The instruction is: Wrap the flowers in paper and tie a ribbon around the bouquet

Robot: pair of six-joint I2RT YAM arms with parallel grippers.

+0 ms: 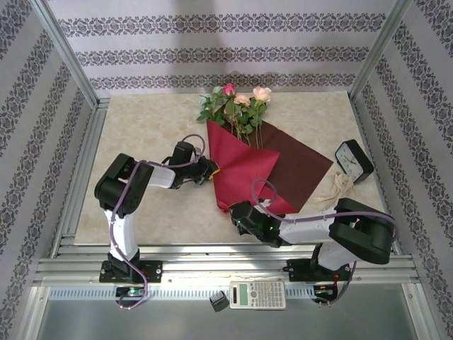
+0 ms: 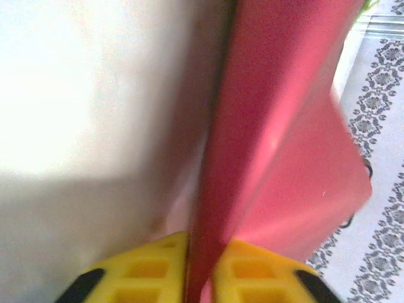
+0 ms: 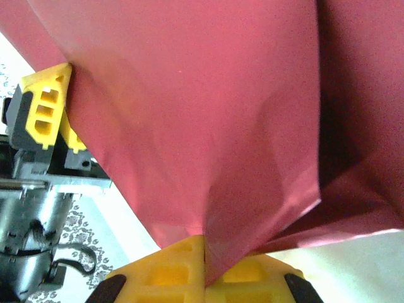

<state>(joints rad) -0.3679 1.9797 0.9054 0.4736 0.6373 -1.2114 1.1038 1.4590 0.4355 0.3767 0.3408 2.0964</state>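
Now | left jaws: clamping paper (image 2: pixel 278 126) edge | right jaws: clamping its tip (sheet between them, presumably for folding)

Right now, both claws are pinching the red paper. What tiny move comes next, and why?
Probably the left gripper should press the fold at its pinched edge, then let go and shift a little up along that edge, while the right gripper pins the tip: the paper is only half wrapped, its right side lying flat.
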